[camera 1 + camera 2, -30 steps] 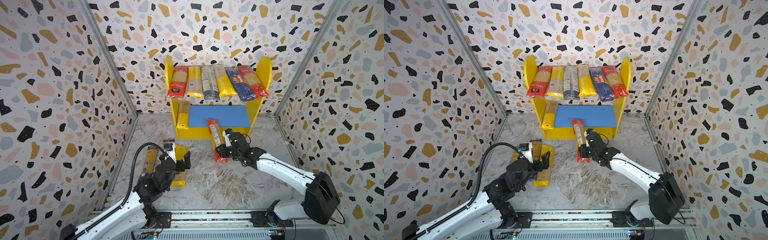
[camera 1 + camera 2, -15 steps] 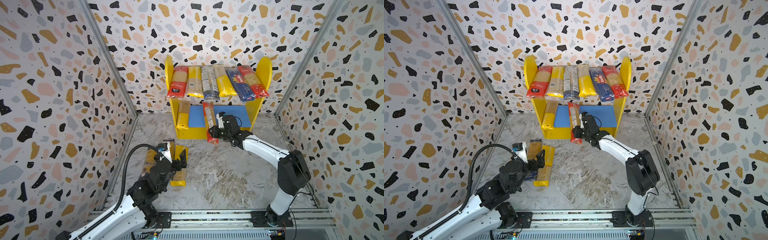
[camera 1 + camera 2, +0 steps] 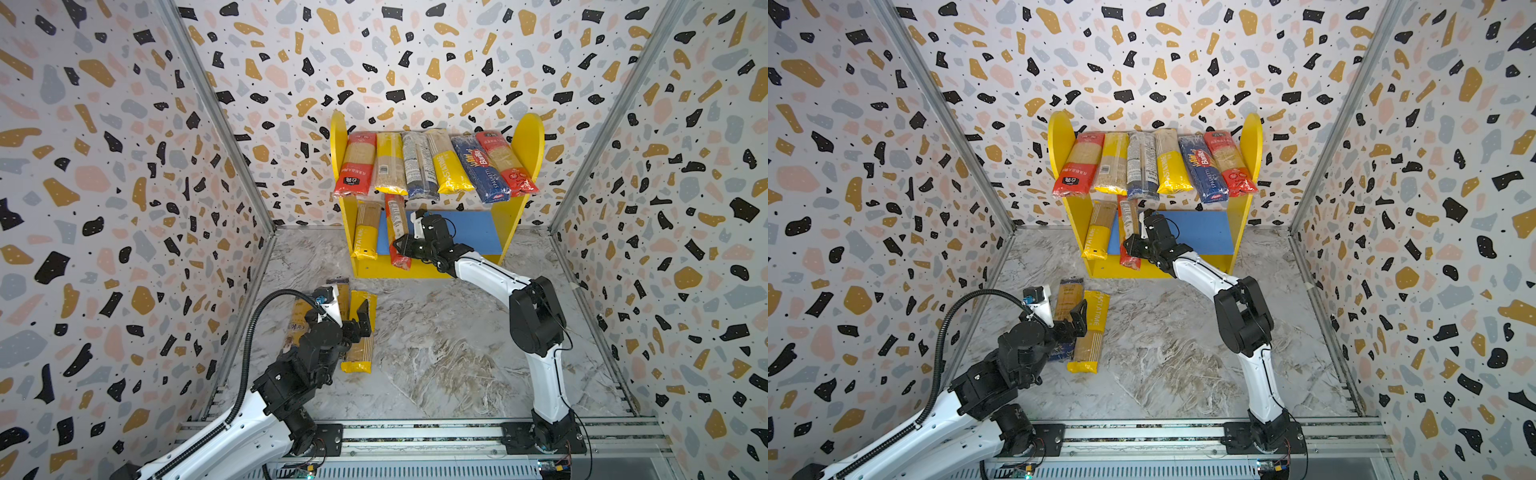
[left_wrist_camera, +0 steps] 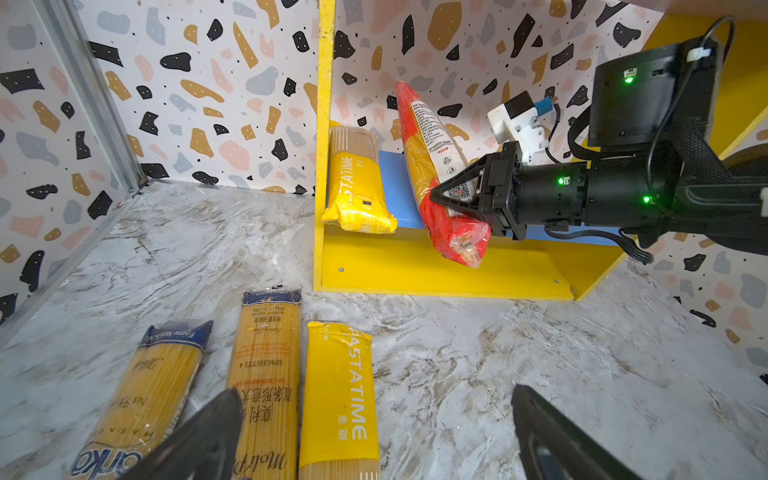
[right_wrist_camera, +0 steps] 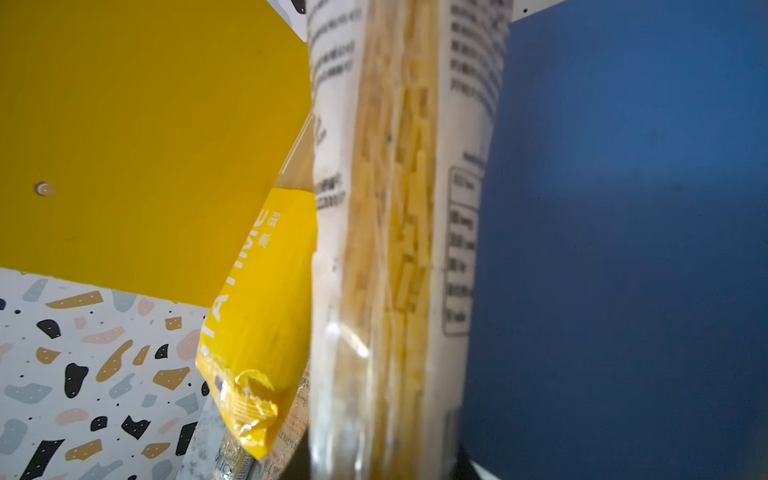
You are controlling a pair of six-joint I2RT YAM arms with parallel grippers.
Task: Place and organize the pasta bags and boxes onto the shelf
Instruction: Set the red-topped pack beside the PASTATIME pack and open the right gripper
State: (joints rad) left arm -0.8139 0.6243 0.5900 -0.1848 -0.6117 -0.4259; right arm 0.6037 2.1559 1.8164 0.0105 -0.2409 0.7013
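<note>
The yellow-sided shelf (image 3: pixel 528 137) (image 3: pixel 1252 137) stands at the back wall. Several pasta packets (image 3: pixel 432 166) lie across its upper board. My right gripper (image 3: pixel 401 245) (image 3: pixel 1133 245) (image 4: pixel 446 195) is shut on a red packet (image 3: pixel 397 224) (image 3: pixel 1128 220) (image 4: pixel 432 166) (image 5: pixel 395 208). That packet is tilted over the blue lower board (image 3: pixel 469 230) (image 5: pixel 623 208), beside a yellow packet (image 3: pixel 365 230) (image 4: pixel 355 183) (image 5: pixel 262 299). My left gripper (image 3: pixel 351 322) (image 3: pixel 1071 322) (image 4: pixel 374 399) hangs open above a yellow packet (image 3: pixel 1090 332) (image 4: pixel 338 395) on the floor.
Two gold packets with blue ends (image 4: pixel 264 365) (image 4: pixel 153 382) lie on the marble floor left of the yellow one, near the left wall. The right part of the blue board is bare. Patterned walls close in on three sides.
My right gripper has carried the red packet from in front of the shelf back to the lower board, beside the yellow packet. The left arm shifted slightly, still open.
</note>
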